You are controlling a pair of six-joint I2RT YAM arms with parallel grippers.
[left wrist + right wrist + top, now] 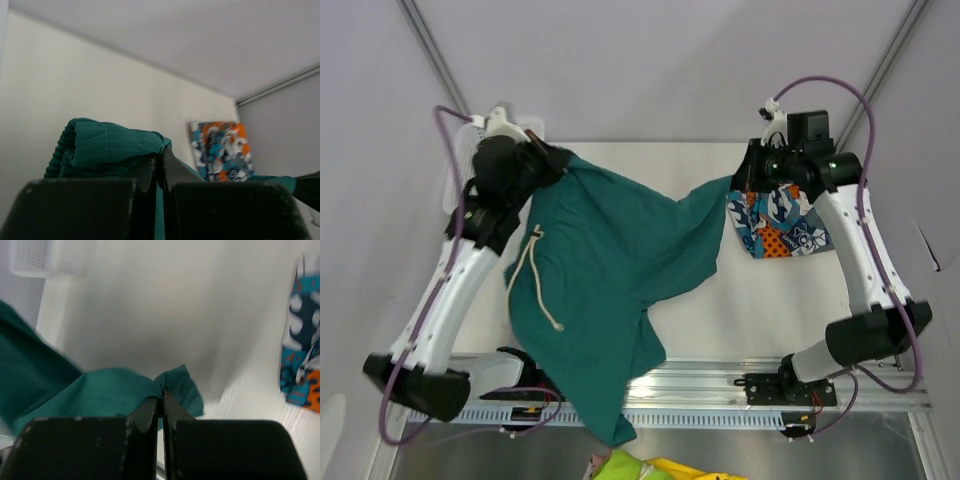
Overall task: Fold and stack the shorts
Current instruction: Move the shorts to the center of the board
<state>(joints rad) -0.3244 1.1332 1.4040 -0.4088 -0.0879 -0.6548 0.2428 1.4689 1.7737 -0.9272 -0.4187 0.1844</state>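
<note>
I have the left claw (161, 161) clenched on the teal shorts (610, 265) at the waistband and the right claw (162, 396) pinching a far corner. The cloth spans between them and trails over the near edge of the bench (770, 310). The patchwork shorts (778, 225) lie at far right. Spreading step, I judge. Next: lower the cloth flat and square it.

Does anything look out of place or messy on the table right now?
Yes. The green shorts, pinched at two corners by the left claw and right claw, sag unevenly. One leg drapes past the rail over the near edge of the table. The patterned shorts look tidy.
</note>
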